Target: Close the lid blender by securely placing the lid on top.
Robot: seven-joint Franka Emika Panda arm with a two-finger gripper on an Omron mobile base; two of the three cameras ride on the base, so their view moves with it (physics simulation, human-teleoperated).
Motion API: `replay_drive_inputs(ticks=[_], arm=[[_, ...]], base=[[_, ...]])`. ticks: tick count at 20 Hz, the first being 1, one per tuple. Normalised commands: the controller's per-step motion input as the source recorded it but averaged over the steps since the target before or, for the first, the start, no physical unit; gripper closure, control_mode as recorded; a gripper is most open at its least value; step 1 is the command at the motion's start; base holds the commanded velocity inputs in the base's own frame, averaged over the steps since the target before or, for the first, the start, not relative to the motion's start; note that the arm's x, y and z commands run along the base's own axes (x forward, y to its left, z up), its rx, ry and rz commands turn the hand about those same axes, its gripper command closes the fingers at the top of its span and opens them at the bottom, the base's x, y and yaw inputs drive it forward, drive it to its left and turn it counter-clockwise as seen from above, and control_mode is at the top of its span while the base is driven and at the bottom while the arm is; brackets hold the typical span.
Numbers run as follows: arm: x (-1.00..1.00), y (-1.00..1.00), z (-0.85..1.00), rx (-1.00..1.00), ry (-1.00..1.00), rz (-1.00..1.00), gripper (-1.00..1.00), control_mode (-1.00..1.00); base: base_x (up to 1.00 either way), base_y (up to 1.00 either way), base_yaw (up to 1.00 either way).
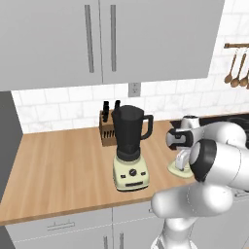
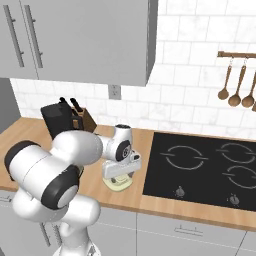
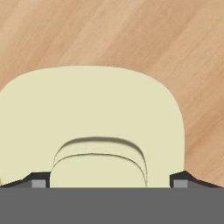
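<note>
In the left base view, a wooden counter (image 1: 58,165) runs beneath grey wall cabinets (image 1: 102,39) and white tile. The blender (image 1: 130,148) stands upright near the counter's middle, its dark tapered jar with a side handle on a cream-yellow base, and the jar's mouth is uncovered. A brown knife block (image 1: 107,127) sits just behind it to the left. The white arm bends in from the lower right, and its hand reaches down over the lid (image 1: 176,168), a pale cream disc lying flat on the counter well to the right of the blender; most of the lid is hidden by the arm. Wooden spoons (image 1: 237,73) hang on the wall at far right. In the right base view, the arm's big white joints cover most of the blender; only the dark upper part of the jar (image 2: 51,120) and the knife block (image 2: 82,119) show behind them. The gripper (image 2: 118,179) points down onto the lid (image 2: 119,185), which rests on the wood just left of a black cooktop (image 2: 200,170). Whether the fingers touch it is hard to judge from here. In the hand view, the lid (image 3: 92,113) lies close below on the wood grain, its raised centre knob (image 3: 98,168) between the two dark fingertips (image 3: 39,179), which stand wide apart, one on each side of the knob, not pressing on it.
</note>
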Motion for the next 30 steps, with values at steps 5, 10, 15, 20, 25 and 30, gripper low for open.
replay_drive_inputs(ticks=[5, 10, 15, 20, 25, 30], arm=[[0.00, 0.00, -0.01, 0.00, 0.00, 0.00, 1.00, -1.00], [-0.03, 0.00, 0.00, 0.00, 0.00, 0.00, 1.00, -1.00], [-0.19, 0.00, 0.04, 0.00, -0.07, 0.00, 1.00, -1.00], [-0.38, 0.00, 0.42, 0.00, -0.26, 0.00, 1.00, -1.00], [-0.44, 0.01, 0.98, -0.01, -0.58, 0.00, 1.00, -1.00], [-0.19, 0.27, 1.00, -0.05, -0.62, 0.00, 1.00, -1.00]], base=[[0.00, 0.00, 0.00], [0.00, 0.00, 0.00], [0.00, 0.00, 0.00], [0.00, 0.00, 0.00], [0.00, 0.00, 0.00], [0.00, 0.00, 0.00]])
